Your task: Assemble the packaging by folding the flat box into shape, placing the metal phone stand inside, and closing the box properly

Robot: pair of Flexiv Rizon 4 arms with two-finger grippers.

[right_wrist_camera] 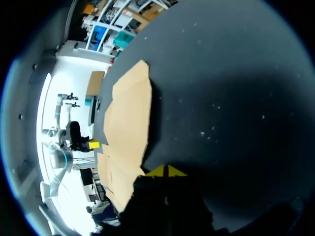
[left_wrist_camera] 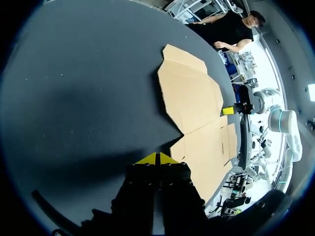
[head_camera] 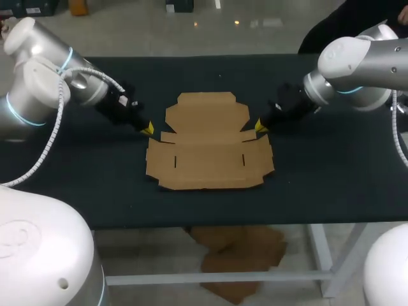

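Item: one flat box (head_camera: pixel 207 143), plain brown cardboard, unfolded. You find it lying flat at the middle of the dark surface (head_camera: pixel 331 178). The far panel is narrower, with angled corners and a notched edge. The near panel is wider, with side flaps and two short slits (head_camera: pixel 174 161).

Left arm (head_camera: pixel 38 83): your jaws are pressed together with nothing held, just beside the box's left edge.

Right arm (head_camera: pixel 357 64): your jaws are likewise closed and empty, just beside its right edge.
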